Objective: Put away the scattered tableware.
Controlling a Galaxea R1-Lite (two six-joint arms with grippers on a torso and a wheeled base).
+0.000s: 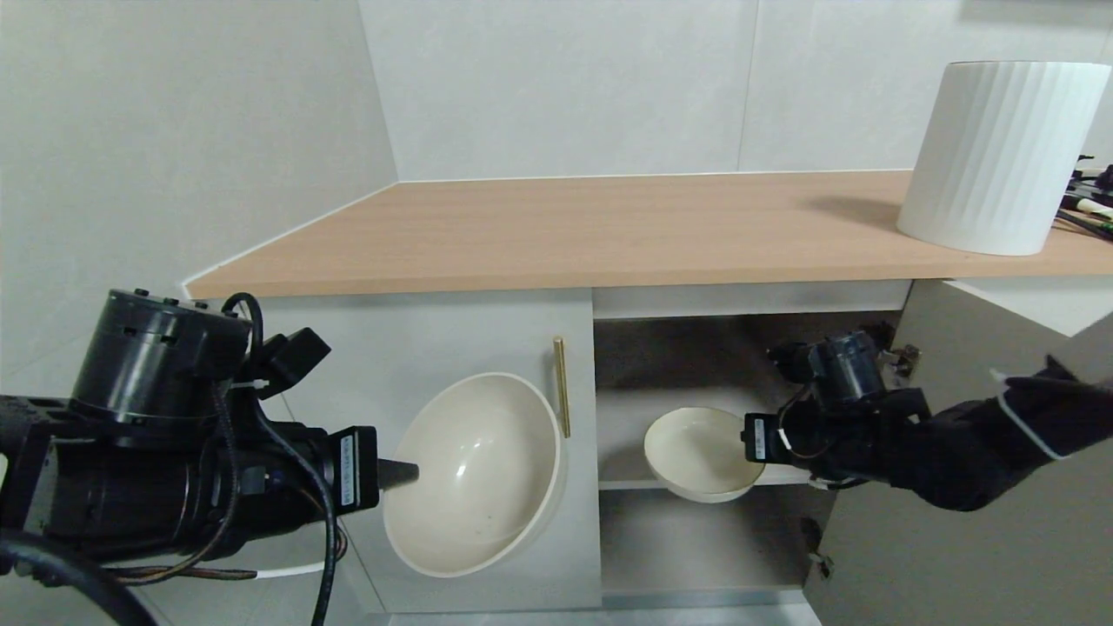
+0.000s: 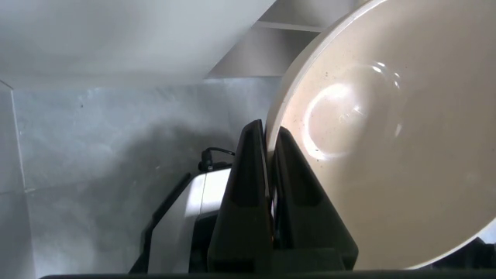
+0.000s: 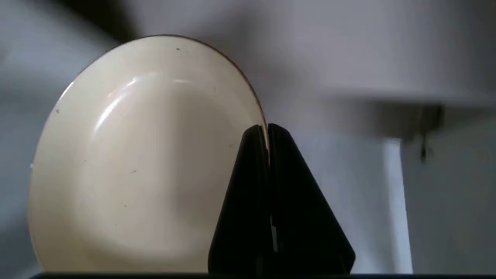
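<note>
**Two bowls held, one at the cupboard shelf**

Nearest: left pincer [image 1: 402,474] was closed tight on the rim of the big bowl [image 1: 478,469], which was tipped on edge with its hollow facing the camera, in front of the shut door beside the brass handle [image 1: 562,387]. Farther in: right pincer [image 1: 755,439] was clamped on the rim of the small bowl [image 1: 696,452], at the front edge of the shelf [image 1: 622,435] in the open cupboard; contact with the shelf could not be told. Farthest: a white ribbed tub [image 1: 1000,156] stood on the surface [image 1: 609,226], at its right end.
</note>
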